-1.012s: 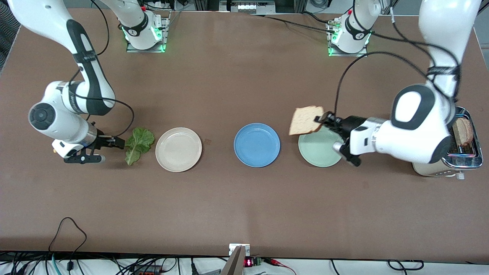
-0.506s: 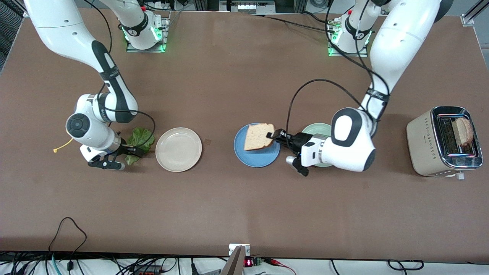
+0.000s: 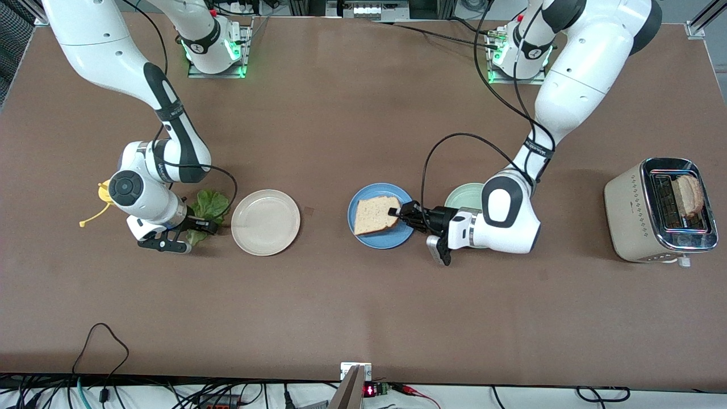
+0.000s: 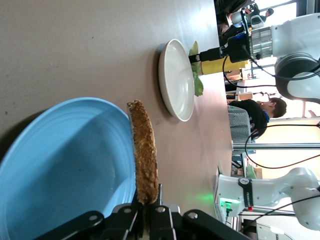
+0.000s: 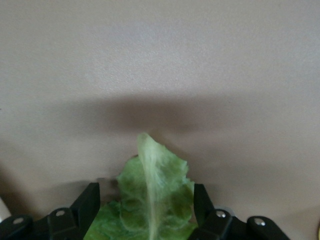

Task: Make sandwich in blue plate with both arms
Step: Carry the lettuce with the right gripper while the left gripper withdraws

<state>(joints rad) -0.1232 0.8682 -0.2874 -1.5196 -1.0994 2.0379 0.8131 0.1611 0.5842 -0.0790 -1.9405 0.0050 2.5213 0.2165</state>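
The left tool (image 3: 397,214) is clamped on one edge of a bread slice (image 3: 375,215), holding it low over the blue plate (image 3: 363,238), which sits mid-counter between a cream plate (image 3: 265,222) and a mint plate (image 3: 464,196). In the left wrist view the slice (image 4: 144,152) stands on edge next to the plate's surface (image 4: 65,170); whether it touches the plate cannot be told.

The right tool (image 3: 201,226) is down at the lettuce (image 3: 210,203), toward the right arm's end of the counter, just beside the cream plate. Its fingers (image 5: 87,205) stand apart on either side of the leaf (image 5: 150,200), not yet pinching it.

The toast looks stiff and light with a rough crust, so an edge pinch should carry it, though hard pressure could crumble it; let it go flat and low so it does not tip off the rim. The lettuce is limp, thin and very light. Taking it across the pale central rib, the firmest part, seems best; the ruffled edges would tear or slip. It will likely droop and swing when lifted.

A second slice (image 3: 690,196) sits in the toaster (image 3: 630,218) near the left arm's edge of the counter.
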